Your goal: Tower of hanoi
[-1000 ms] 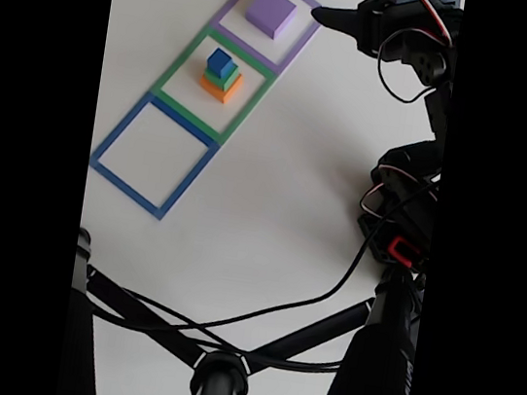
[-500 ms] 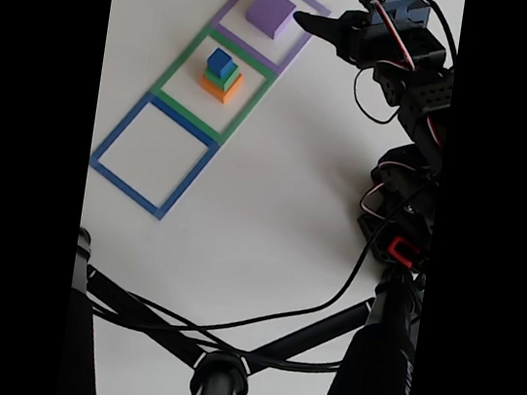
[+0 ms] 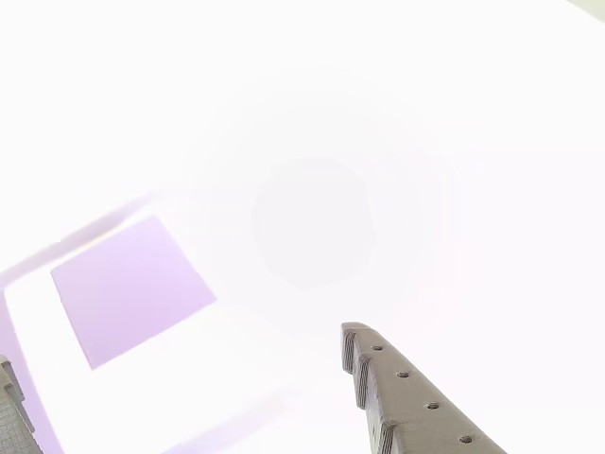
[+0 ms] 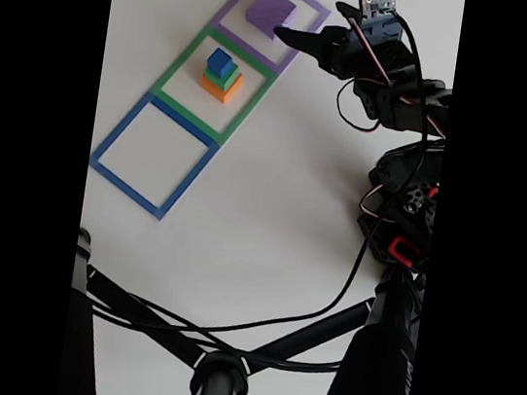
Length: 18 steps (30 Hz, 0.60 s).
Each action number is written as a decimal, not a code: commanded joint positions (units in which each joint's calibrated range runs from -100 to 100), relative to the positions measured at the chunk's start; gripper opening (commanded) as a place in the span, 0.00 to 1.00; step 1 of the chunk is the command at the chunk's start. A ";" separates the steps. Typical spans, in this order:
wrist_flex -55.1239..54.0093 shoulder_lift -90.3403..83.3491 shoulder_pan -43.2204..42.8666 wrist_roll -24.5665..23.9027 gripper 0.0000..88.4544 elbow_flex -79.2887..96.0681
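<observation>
Fixed view, left to right: blue outline (image 4: 155,155) is vacant; green outline (image 4: 215,84) holds a stack with orange block (image 4: 220,86) at the bottom, a green one between, blue cube (image 4: 220,62) on top; purple slab (image 4: 271,11) sits in the purple outline (image 4: 272,17). Gripper (image 4: 284,34) is at the slab's near edge; other view shows its jaws parted wide, nothing held. Risk: a low approach could nudge the slab, and the overexposed other view hides depth. White matte table (image 4: 272,209); black stand and cables (image 4: 255,329) in the foreground.
</observation>
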 commanded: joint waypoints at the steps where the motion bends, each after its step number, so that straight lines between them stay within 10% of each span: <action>1: -7.93 5.13 -0.69 0.00 0.48 -0.53; 18: -22.34 27.90 -3.66 0.00 0.47 -9.80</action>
